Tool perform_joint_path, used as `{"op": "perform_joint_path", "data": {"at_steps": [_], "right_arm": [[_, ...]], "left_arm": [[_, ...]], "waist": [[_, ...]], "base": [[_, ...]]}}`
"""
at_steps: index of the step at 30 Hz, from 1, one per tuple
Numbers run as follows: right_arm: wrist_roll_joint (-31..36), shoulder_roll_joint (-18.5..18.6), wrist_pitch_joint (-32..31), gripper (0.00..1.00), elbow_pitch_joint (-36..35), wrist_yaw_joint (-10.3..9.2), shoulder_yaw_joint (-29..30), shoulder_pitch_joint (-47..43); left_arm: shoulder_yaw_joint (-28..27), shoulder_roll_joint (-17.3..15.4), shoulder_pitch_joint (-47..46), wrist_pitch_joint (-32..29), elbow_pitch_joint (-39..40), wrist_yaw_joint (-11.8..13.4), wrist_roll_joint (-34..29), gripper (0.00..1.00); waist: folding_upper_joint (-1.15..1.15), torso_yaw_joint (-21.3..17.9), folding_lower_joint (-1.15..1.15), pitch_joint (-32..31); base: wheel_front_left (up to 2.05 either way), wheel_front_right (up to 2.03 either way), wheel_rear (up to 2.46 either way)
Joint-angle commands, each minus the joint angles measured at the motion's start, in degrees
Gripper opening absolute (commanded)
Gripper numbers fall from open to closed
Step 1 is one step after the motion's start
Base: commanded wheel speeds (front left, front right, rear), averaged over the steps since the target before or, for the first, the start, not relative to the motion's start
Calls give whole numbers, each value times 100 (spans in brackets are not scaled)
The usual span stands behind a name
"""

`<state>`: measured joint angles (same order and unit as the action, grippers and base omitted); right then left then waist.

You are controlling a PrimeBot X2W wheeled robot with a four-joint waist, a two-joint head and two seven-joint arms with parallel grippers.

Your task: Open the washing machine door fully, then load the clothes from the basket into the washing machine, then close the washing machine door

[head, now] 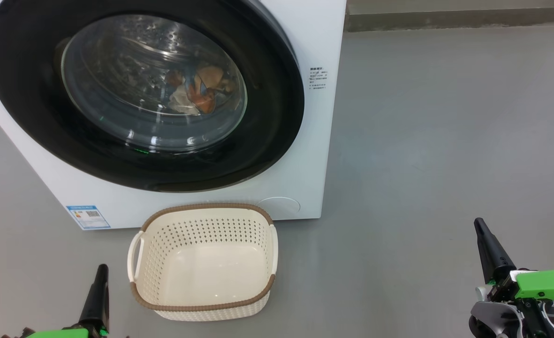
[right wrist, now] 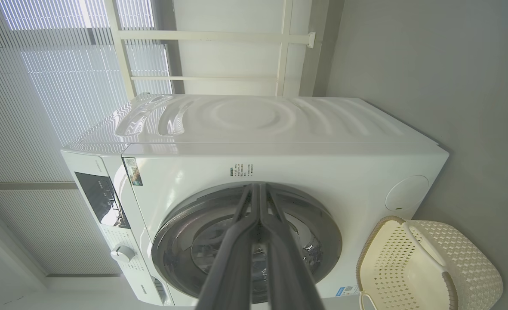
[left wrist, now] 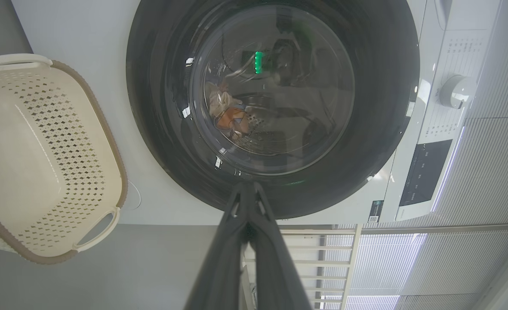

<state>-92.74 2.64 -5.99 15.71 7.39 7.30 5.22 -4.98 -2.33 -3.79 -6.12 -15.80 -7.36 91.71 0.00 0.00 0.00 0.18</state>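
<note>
The washing machine (head: 305,155) stands in front of me with its black-rimmed round door (head: 267,141) shut flat against the front. Behind the glass bowl lie the clothes (head: 197,91), orange and cream, in the steel drum; the left wrist view shows the clothes (left wrist: 230,116) too. The cream basket (head: 204,263) sits on the floor just below the door, with nothing inside. My left gripper (head: 101,272) is shut at the lower left, apart from the basket. My right gripper (head: 479,225) is shut at the lower right, well away from the machine.
Grey floor (head: 422,164) stretches open to the right of the machine. A blue label sticker (head: 88,217) marks the lower left corner of the front. The control panel and dial (left wrist: 456,90) sit at the machine's top. Behind the machine are a white rail and window blinds (right wrist: 43,86).
</note>
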Motion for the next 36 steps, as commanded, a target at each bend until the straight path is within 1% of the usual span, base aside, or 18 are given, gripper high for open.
{"op": "perform_joint_path", "data": {"at_steps": [1,36], "right_arm": [[34,48,-26,0,-170,10,-107,93],[46,38,-38,0,-169,10,-93,95]], "left_arm": [[-154,-54,-239,-36,177,-13,46,0],[-153,-54,-239,-36,177,-13,46,0]], "waist": [[0,0,0,0],[0,0,0,0]], "base": [[0,0,0],[0,0,0]]}}
